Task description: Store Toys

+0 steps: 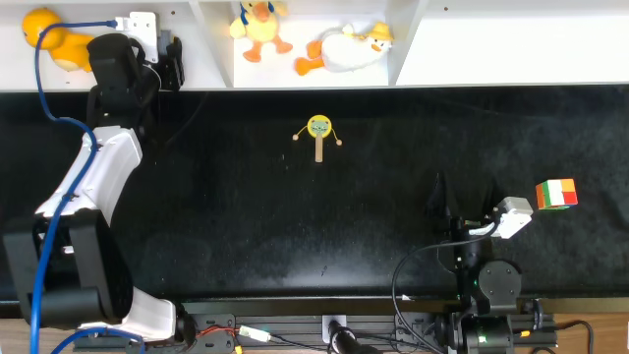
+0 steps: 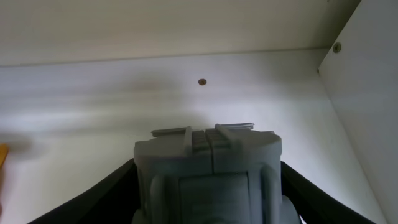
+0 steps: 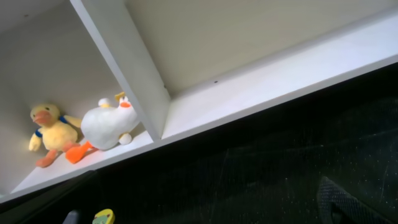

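The left gripper is inside the left box of the shelf. Its fingers are closed on a grey object. An orange toy sits near it in the same box. A yellow duck and a white duck lie side by side in the middle box. A rattle lies on the black surface, out in front of that box. The right gripper has its fingers spread and holds nothing. A cube sits near it on the surface.

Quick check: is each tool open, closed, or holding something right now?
Left tool: holding a grey object.
Right tool: open, holding nothing.
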Controlling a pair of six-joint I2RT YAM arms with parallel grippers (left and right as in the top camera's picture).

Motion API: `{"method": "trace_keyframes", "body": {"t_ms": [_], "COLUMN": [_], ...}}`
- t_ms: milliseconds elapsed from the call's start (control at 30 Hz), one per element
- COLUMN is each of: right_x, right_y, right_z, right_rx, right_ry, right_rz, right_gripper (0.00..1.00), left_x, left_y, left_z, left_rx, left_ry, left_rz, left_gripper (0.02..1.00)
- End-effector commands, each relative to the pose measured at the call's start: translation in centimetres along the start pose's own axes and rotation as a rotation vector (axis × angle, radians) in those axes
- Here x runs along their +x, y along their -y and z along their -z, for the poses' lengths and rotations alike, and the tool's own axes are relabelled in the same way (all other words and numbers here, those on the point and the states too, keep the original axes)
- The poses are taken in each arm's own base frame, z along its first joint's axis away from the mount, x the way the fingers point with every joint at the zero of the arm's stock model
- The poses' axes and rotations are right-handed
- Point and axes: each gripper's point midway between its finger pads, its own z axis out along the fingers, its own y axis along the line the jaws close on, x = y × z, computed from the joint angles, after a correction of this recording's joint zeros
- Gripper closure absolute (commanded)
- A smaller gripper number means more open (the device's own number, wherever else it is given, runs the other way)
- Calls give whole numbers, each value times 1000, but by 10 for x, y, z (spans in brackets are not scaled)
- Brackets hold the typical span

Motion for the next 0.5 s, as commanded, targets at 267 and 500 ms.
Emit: {"method": "trace_keyframes", "body": {"t_ms": [267,500], "right_x": [4,4], "right_y": [1,1], "right_z": [0,0], "right_rx": [2,2], "right_ry": [0,0], "right_rz": [-4,-4], "right_gripper": [5,5], "left_x": [-6,-8], "left_y": [7,8], "left_z": [-3,-1], "left_rx": [49,54], "left_ry": [15,20], "left_rz": [34,33], "left_gripper": [288,148]}}
